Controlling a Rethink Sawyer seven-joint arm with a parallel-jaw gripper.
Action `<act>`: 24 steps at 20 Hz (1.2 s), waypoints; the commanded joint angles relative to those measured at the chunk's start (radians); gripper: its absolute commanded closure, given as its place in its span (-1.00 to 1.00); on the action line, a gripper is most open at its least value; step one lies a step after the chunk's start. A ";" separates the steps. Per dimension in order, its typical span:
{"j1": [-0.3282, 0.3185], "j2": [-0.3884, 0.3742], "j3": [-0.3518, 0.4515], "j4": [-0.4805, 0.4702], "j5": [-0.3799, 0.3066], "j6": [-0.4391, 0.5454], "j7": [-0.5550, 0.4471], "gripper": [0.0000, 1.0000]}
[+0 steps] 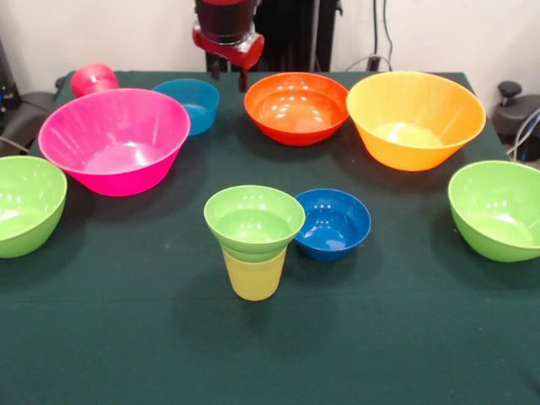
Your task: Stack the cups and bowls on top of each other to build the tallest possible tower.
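Observation:
The tower stands at the table's middle front: a pale yellow cup (254,275) upright with a small lime green bowl (253,221) seated in its mouth. A dark blue bowl (333,223) sits just right of it, touching or nearly so. Behind are a big pink bowl (114,139), a light blue bowl (189,103), an orange-red bowl (297,108) and a big yellow-orange bowl (415,120). Large lime green bowls sit at the left edge (25,204) and the right edge (498,211). A red cup (93,79) lies at the far left corner. My gripper (229,78) hangs open and empty at the far side, between the light blue and orange-red bowls.
The dark green table (380,337) runs bare across the front strip. Black equipment and cables stand beyond the far edge and at both far corners.

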 commanded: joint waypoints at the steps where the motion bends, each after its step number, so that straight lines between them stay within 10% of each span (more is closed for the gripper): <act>1: -0.006 -0.014 0.119 -0.113 -0.018 0.103 -0.069 -1.00; 24: -0.038 0.095 0.113 -0.184 -0.097 0.003 -0.058 -1.00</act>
